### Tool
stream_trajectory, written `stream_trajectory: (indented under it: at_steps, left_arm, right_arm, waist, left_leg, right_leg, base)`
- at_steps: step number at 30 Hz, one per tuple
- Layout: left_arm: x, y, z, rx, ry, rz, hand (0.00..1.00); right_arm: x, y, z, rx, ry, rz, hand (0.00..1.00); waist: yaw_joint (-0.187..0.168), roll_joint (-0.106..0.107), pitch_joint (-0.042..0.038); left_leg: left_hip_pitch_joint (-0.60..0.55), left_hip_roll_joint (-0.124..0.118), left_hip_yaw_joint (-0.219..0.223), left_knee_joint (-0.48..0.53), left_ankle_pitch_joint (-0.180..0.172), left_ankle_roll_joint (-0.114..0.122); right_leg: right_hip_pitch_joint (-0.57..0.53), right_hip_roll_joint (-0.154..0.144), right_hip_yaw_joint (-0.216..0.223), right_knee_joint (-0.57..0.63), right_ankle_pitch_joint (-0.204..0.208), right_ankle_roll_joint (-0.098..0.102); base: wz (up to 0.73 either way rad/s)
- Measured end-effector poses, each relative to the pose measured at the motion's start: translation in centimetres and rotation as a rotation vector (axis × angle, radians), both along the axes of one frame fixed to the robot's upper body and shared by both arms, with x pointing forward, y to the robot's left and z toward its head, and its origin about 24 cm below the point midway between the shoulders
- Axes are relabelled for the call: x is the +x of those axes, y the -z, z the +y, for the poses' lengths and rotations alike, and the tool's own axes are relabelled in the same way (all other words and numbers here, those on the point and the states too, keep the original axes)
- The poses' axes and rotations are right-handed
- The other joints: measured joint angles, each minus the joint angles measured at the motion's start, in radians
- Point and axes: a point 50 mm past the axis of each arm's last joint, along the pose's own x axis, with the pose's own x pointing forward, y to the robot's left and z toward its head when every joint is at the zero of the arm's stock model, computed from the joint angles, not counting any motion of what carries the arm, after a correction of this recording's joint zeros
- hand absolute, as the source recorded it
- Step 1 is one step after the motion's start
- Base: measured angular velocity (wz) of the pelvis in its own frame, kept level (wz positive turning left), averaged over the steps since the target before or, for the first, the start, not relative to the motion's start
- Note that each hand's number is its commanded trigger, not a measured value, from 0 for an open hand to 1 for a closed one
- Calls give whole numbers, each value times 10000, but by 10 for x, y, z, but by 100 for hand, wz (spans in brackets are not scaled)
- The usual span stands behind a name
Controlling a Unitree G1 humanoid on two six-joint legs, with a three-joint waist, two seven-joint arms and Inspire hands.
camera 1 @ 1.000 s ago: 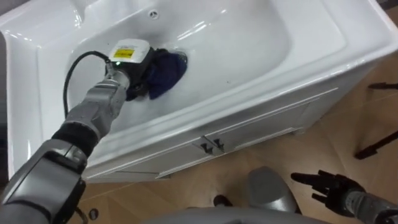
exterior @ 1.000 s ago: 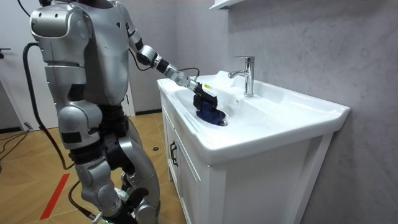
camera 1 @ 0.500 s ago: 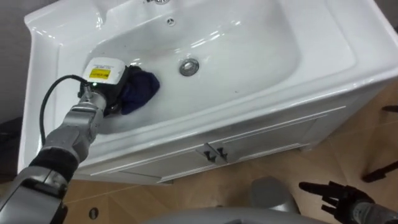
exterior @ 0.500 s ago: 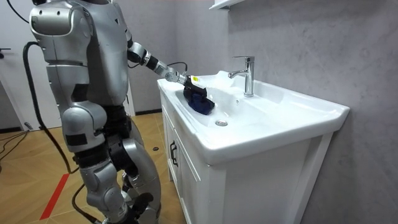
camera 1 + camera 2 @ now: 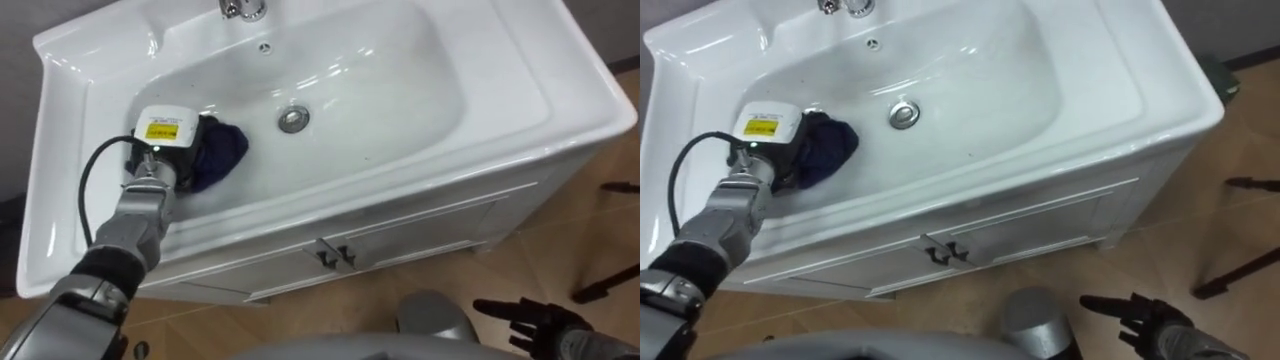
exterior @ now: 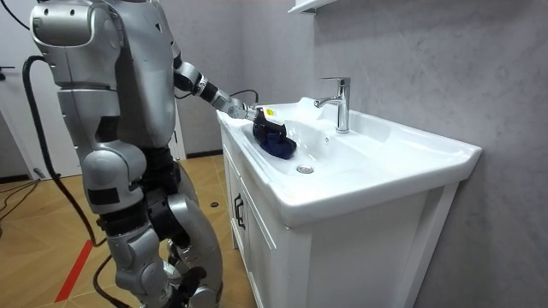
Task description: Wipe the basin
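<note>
Place: you're looking at a bathroom | Evidence: white basin (image 5: 400,80) with chrome tap (image 6: 341,103) and drain (image 5: 292,119), set on a white vanity cabinet (image 5: 410,235) | Surround: grey plastered wall (image 6: 428,60), wood-plank floor (image 6: 51,222)

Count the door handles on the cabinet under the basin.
2. Left handle and right handle sit side by side at mid-front of the cabinet, below the basin. None looks hidden.

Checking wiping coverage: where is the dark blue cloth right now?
In both eye views the dark blue cloth sits inside the white ceramic basin on its left slope, under the robot's left hand and just left of the round metal drain.
</note>
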Motion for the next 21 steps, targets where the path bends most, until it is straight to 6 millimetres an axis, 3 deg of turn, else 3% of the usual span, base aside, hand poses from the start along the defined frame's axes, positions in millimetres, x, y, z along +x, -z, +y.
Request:
stream_trajectory:
  at_steps: [5, 11, 18, 21]
  left_arm:
    - [20, -3, -32, 26, 358, 232, 100]
    - [44, -19, -90, -1965, 830, 82, 100]
    - [51, -46, -157, -4295, 2272, 100, 100]
    - [51, -53, -168, -5494, 2454, 250, 100]
  right_arm:
    - [3, 0, 2, -122, -416, 199, 0]
    - [17, 1, 9, -385, -1501, 358, 0]
    - [19, 1, 11, -429, -1950, 459, 0]
    - [21, 1, 11, -484, -2216, 493, 0]
  waist:
    - [-258, -55, 67]
    - [-618, -192, 170]
    - [-1118, -180, 221]
    - [-1111, -166, 228]
  left_leg:
    - [-91, -26, -28, 101, 0, 3]
    - [-202, -141, -95, 95, 23, 46]
    - [-430, -171, -141, 288, -117, 304]
    - [-426, -219, -147, 211, -125, 318]
  right_leg:
    - [-23, -89, -134, 64, -12, 69]
    - [-64, -313, -317, 150, -106, 226]
    - [6, -452, -624, -7, -80, 310]
    - [5, -492, -622, -44, -101, 351]
  base:
    - [9]
    - [11]
    - [13]
    - [4]
